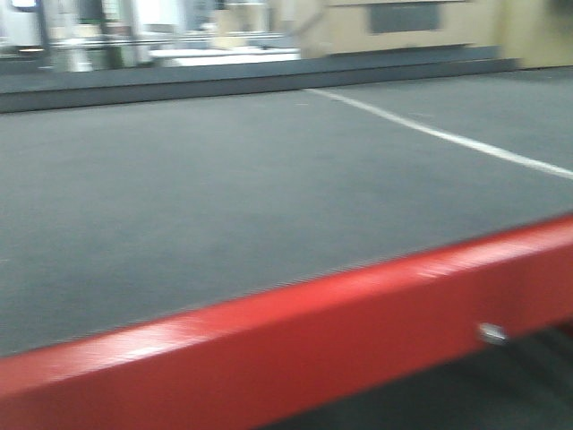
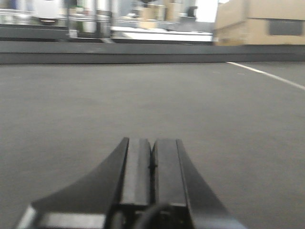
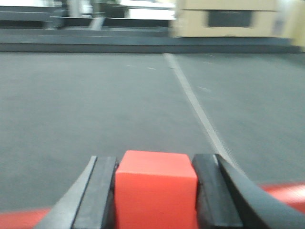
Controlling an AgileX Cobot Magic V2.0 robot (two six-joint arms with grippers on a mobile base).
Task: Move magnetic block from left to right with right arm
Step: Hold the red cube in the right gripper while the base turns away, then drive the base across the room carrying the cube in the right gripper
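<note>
The magnetic block point(image 3: 156, 191) was a plain red cube with smooth matte faces and clean edges. It sat between the two black fingers point(image 3: 97, 191) of the right gripper point(image 3: 155, 162), which pinched it from both sides, each pad flat against one face. Whether the cube touched the surface under it, I could not tell. It was at the near edge of the grey mat point(image 1: 224, 197), and a strip of the red bar point(image 1: 295, 349) showed behind the fingers on both sides.

The mat looked finely grained and dull. A thin white line point(image 3: 200, 112) ran across it towards the far side. The red bar was glossy, with a small metal bolt point(image 1: 491, 333) on its front face.

The right gripper pointed forward, well above the mat and almost level. The left gripper point(image 2: 152, 143) was also raised and level over bare mat, its two black fingers pressed together with nothing between them. The front view showed neither gripper.
</note>
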